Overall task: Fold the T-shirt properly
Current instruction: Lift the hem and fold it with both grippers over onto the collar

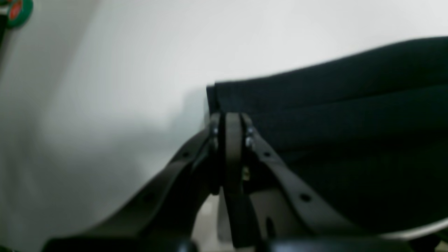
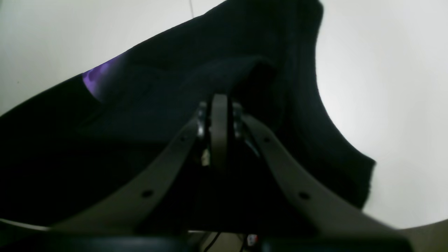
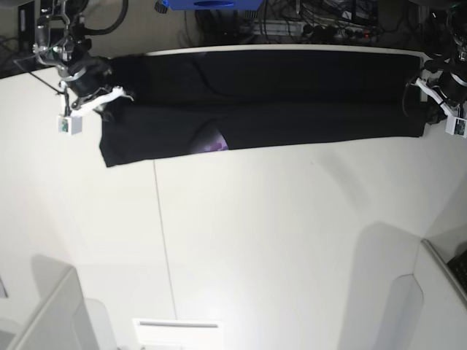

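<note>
Black T-shirt stretched along the far edge of the table, one hand pinched on each end.

The T-shirt (image 3: 292,98) lies as a long band, already folded lengthwise, on the white table (image 3: 255,240), with a patch of purple print (image 3: 213,141) peeping from the near fold. The left hand (image 1: 231,120) is closed on the cloth at a squared corner; the right hand (image 2: 219,101) is closed on a bunched fold at the other end. Soft, light and limp, I judge (it will sag and crease wherever unsupported), so corners and hems are the places to grip, keeping the cloth taut between both hands.
</note>
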Available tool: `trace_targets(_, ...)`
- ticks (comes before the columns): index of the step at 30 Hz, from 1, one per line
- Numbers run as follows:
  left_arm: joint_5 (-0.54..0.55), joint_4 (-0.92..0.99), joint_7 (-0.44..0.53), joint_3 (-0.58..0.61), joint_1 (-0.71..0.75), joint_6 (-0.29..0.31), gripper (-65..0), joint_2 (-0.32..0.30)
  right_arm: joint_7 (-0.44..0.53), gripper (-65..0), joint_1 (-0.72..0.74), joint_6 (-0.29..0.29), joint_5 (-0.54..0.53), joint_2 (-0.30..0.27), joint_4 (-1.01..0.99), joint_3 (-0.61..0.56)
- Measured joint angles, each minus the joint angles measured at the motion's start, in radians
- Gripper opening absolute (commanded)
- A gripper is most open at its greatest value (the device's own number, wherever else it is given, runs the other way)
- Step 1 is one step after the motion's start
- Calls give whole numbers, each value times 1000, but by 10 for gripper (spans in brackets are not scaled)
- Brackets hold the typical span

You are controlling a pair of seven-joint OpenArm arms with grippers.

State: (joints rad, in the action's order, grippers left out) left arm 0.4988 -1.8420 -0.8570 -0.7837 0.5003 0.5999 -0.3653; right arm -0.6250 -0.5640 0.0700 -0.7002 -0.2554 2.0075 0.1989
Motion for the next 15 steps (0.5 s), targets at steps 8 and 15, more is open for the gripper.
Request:
trace_targets(8,-7,6,1,39,36,-1,-650,5,23,-650,-44,0,2,21,-18,-2)
trace_targets(15,-33,6,3,54,45,-8,-650,5,20,-650,-47,0,6,38,-25,-3)
